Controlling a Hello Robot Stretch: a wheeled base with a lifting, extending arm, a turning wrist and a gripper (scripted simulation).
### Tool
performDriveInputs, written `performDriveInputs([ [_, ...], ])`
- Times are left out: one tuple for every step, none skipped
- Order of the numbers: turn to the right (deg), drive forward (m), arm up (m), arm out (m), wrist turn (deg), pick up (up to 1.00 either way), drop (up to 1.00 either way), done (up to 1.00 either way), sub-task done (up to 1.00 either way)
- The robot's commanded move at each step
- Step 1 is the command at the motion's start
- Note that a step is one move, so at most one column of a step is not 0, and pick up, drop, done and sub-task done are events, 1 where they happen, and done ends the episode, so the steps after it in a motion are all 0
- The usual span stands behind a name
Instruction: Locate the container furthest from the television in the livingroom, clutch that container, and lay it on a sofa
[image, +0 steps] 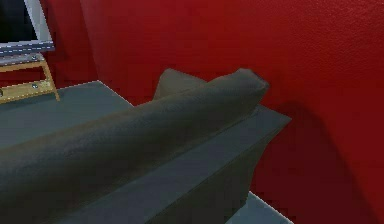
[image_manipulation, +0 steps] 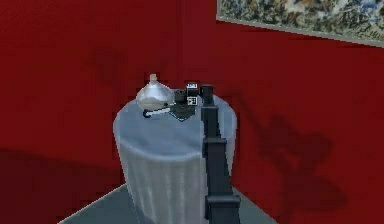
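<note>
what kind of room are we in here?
Likely a living room: a long grey sofa, a screen on a wooden stand beside it, and a hanging picture near a small round table.

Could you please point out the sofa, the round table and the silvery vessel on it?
sofa (image: 150, 128): forward view, backrest top.
round table (image_manipulation: 150, 168): arm side view, its side.
silvery vessel (image_manipulation: 153, 95): arm side view, its body.

Red walls (image: 200, 40) bound both views. Forward view: a dark grey sofa (image: 150, 135) stands along the wall, with a wooden stand (image: 25, 85) at upper left. Arm side view: a round grey table (image_manipulation: 160, 170) stands in a corner on grey floor (image_manipulation: 100, 208), with a patterned picture (image_manipulation: 300, 18) on the wall at upper right.
</note>
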Motion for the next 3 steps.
performDriveInputs([
  [0.0, 0.00, 0.16, 0.00, 0.0, 0.00, 0.00, 0.00, 0.00],
  [0.0, 0.00, 0.00, 0.00, -45.0, 0.00, 0.00, 0.00, 0.00],
  [0.0, 0.00, 0.00, 0.00, -45.0, 0.00, 0.00, 0.00, 0.00],
])
